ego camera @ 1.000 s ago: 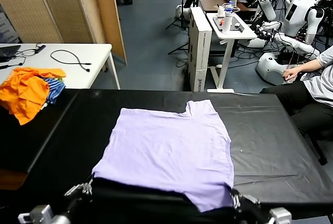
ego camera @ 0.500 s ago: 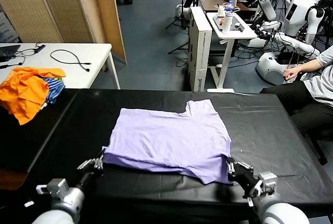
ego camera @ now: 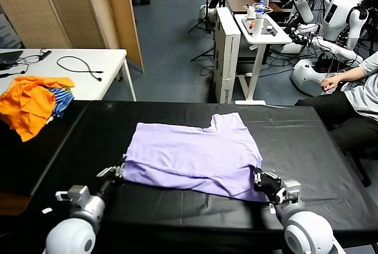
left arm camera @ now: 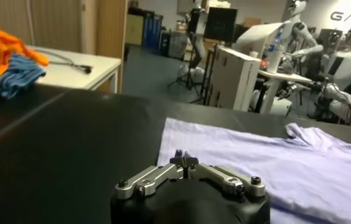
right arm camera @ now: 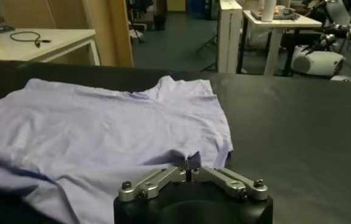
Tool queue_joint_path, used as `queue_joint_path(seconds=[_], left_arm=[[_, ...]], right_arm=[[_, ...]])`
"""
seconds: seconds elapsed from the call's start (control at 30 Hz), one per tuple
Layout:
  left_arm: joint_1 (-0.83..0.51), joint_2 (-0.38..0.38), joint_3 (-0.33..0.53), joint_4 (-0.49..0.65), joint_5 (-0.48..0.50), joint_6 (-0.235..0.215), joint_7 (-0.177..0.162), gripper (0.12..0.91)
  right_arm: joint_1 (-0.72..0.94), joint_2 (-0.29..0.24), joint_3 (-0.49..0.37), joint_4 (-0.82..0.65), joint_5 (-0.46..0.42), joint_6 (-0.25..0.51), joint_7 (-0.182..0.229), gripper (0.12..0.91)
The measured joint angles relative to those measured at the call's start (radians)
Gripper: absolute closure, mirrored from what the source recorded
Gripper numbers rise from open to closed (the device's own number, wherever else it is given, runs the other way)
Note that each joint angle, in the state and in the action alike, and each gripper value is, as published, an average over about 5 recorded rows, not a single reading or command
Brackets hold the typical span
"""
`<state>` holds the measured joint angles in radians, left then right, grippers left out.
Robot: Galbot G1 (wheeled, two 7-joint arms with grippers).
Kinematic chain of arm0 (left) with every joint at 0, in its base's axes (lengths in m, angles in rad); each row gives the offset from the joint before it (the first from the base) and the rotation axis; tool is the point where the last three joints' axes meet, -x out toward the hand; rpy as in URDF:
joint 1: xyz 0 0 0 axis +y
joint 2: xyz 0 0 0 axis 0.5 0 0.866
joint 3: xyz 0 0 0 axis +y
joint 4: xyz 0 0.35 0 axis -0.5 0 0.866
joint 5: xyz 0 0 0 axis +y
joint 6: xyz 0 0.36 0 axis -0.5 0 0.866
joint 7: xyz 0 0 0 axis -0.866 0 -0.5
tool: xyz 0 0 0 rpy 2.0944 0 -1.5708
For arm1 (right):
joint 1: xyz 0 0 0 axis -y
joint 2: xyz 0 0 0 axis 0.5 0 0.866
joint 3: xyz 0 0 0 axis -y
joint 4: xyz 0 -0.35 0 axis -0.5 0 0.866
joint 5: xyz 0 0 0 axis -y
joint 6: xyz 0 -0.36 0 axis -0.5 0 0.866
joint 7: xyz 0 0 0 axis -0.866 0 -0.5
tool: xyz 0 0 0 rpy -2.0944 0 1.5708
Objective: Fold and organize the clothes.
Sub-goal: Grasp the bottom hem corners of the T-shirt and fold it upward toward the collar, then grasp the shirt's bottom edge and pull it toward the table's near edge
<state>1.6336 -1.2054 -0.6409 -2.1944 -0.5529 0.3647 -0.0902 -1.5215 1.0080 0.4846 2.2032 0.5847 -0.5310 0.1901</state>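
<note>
Black tabletop: both hands, left hand and right hand, pinched the T-shirt hem; uneven carrying could skew the fold.

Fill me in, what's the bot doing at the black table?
It is folding a pale lilac T-shirt spread on the black table. The left gripper and right gripper are each shut on a near corner of the shirt's hem, which is lifted and doubled over the rest of the fabric. An orange and blue-striped pile sits untouched at the table's far left corner.
</note>
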Motion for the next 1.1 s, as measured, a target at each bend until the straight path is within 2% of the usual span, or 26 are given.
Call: queue_joint_path(seconds=[0.4,0.8,0.93,1.03,1.1], left_arm=[[-0.132,0.036,0.072,0.084,0.028,0.001,-0.009,0.884],[-0.200,0.022,0.101,0.169,0.056,0.000,-0.012,0.884],[-0.218,0.020,0.113,0.194,0.070,0.001,-0.014,0.884],[-0.225,0.017,0.120,0.206,0.074,0.006,-0.013,0.884],[-0.226,0.016,0.123,0.208,0.075,0.010,-0.012,0.883]], right_arm=[[0.124,0.018,-0.063,-0.106,-0.025,-0.003,0.028,0.886],[0.154,0.031,-0.068,-0.145,-0.034,-0.008,0.034,0.886],[0.148,0.036,-0.062,-0.142,-0.030,-0.020,0.023,0.886],[0.137,0.032,-0.052,-0.128,-0.025,-0.034,-0.003,0.836],[0.122,0.026,-0.041,-0.113,-0.024,-0.039,-0.023,0.740]])
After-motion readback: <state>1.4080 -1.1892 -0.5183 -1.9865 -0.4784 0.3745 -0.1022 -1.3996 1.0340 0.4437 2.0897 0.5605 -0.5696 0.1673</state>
